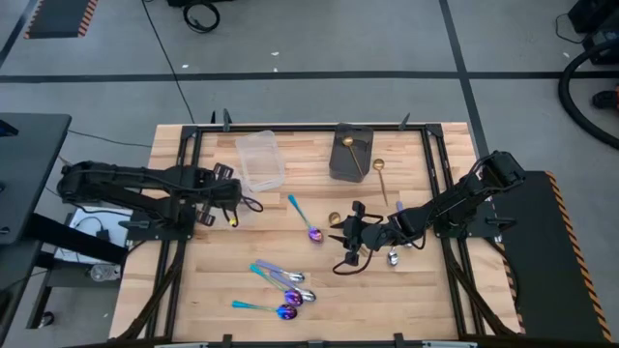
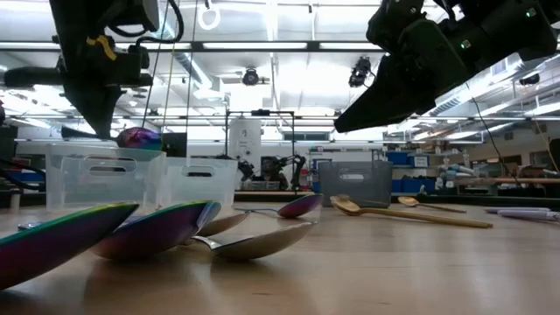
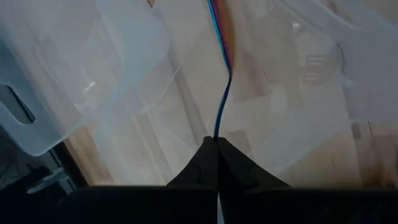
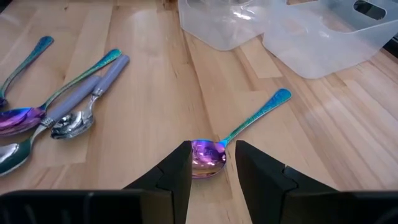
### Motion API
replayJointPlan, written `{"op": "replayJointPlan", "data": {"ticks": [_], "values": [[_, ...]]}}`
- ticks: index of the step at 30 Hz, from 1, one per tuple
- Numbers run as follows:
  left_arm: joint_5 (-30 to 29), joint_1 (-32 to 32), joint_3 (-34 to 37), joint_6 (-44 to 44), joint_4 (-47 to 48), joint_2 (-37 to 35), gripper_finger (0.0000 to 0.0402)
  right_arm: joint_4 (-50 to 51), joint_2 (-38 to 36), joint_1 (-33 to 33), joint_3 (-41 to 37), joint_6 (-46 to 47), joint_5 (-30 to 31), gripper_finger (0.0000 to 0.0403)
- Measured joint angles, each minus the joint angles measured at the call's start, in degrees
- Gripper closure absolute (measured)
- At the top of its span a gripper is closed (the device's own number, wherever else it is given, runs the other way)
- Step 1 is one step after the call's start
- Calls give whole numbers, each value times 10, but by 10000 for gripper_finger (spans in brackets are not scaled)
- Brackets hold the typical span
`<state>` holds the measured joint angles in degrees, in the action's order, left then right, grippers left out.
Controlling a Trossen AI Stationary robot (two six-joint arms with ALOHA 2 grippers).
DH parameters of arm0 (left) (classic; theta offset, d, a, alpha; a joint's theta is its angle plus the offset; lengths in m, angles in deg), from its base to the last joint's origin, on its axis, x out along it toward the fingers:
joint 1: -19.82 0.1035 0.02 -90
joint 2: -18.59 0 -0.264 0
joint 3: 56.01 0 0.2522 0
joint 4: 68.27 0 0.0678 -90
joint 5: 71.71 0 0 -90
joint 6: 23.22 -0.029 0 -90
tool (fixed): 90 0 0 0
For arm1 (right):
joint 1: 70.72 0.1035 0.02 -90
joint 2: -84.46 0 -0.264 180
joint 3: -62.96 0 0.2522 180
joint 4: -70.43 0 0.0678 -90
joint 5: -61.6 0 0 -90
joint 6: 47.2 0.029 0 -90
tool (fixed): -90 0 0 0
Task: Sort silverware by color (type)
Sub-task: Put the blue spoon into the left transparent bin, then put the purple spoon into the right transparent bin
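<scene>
My left gripper (image 3: 216, 140) is shut on an iridescent spoon (image 3: 219, 74), over two clear plastic tubs (image 3: 93, 81) (image 3: 311, 68) at the table's left. In the low view the spoon's purple bowl (image 2: 140, 137) hangs just above a tub's rim. My right gripper (image 4: 212, 148) stands open mid-table, above another iridescent spoon (image 4: 242, 127) that lies flat on the wood. Its fingers stand on either side of the purple bowl (image 4: 208, 158), and the teal handle points away from them. Several more spoons with lilac and teal handles (image 1: 283, 280) lie near the front edge. My left gripper pinches the spoon's slim handle (image 3: 217, 127) between its two shut fingers, at the blue end. The fingers slant steeply down, and the spoon lies nearly level across their line, seen edge-on. It is lifted clear of the table, over the tubs.
A dark grey box (image 1: 350, 151) at the far middle holds a gold spoon; another gold spoon (image 1: 380, 174) lies beside it. A clear tub (image 1: 259, 159) stands at the far left. A silver spoon (image 1: 394, 256) lies under the right arm. Bare wood lies between the spoon groups.
</scene>
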<state>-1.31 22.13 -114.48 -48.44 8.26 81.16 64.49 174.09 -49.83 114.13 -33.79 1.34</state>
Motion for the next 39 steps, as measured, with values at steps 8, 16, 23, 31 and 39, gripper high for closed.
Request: {"op": "replayJointPlan", "data": {"ticks": [8,16,23,31,39], "values": [[2,11,81,-24,-96,0,402,-6,0,0,0,0,-9,270],[2,11,106,-20,-134,1,374,-9,0,0,0,-1,-9,270],[-6,11,102,15,-127,-1,289,-9,0,0,0,-1,-9,270],[-53,-12,15,100,-174,-1,248,-9,0,0,0,-1,-9,270],[54,-90,12,162,-399,44,247,14,0,0,0,0,-9,270]]}}
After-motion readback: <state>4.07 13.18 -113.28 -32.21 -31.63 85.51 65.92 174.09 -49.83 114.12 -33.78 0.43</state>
